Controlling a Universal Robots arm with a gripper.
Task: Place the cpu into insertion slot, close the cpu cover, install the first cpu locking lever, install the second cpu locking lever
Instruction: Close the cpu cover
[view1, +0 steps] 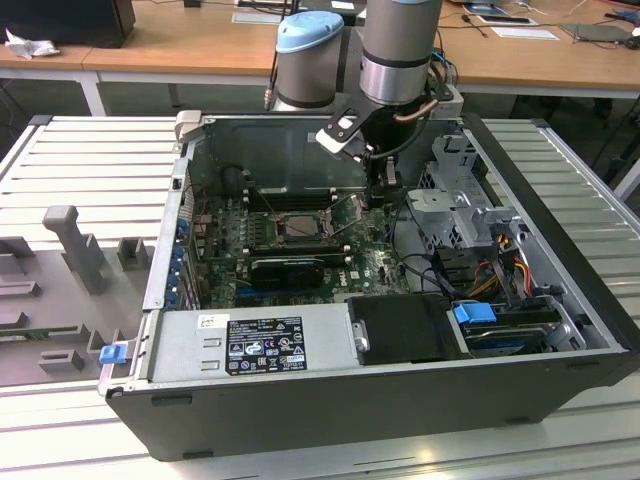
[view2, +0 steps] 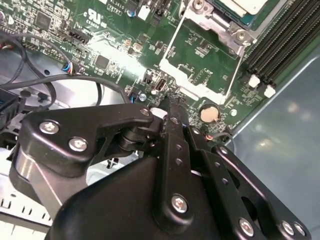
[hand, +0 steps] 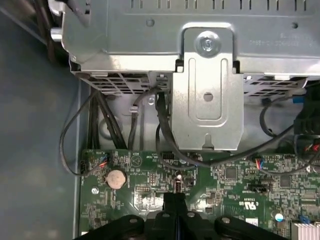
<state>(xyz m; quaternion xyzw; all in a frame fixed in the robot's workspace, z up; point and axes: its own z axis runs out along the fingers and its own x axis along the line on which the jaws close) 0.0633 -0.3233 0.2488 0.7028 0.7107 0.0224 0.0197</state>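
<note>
The cpu (view2: 245, 4), with its pale metal top, lies in the insertion slot (view1: 283, 240) on the green board. In the second wrist view the cpu cover (view2: 170, 45) is a thin metal frame swung open beside the socket, with board showing through its window. My gripper (view1: 385, 195) hangs low over the board to the exterior view's right of the socket. Its black fingers (view2: 172, 125) meet at the tips (hand: 176, 192), shut, just past the cover's outer edge. A small metal tip shows right at the fingertips; it is not gripped.
A metal drive cage (hand: 207, 90) with black cables stands close beyond the gripper. A coin battery (hand: 116, 177) sits beside the fingertips. Black memory slots (view2: 280, 45) run along the socket. A long black card (view1: 290, 268) and the power supply (view1: 250, 345) lie nearer the case front.
</note>
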